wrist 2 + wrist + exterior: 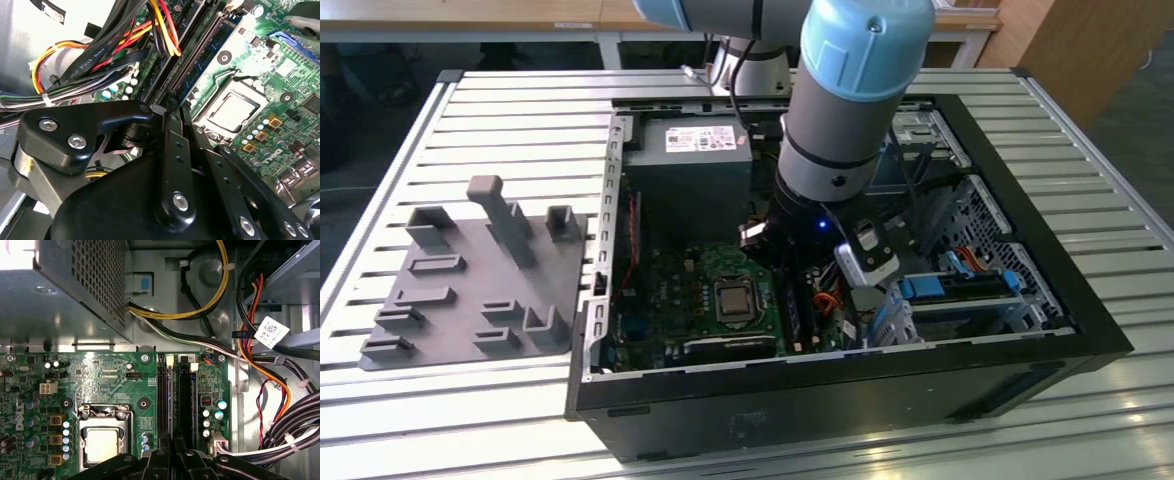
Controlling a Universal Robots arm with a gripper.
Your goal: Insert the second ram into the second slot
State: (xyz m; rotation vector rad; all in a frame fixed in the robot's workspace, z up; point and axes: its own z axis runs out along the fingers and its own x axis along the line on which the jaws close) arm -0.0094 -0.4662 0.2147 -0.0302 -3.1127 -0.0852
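We see arm (847, 120) reaching steeply down into open computer case (1081, 310); gripper (173, 444) jaws nearly closed, tips at middle of second ram (170, 400), standing on edge along memory slots (185, 400); actual pinch we cannot tell

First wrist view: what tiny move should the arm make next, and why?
Probably a gentle press straight down. The gripper is lined up with the second ram, which stands on edge among the memory slots beside the processor; whether it is fully seated I cannot tell.
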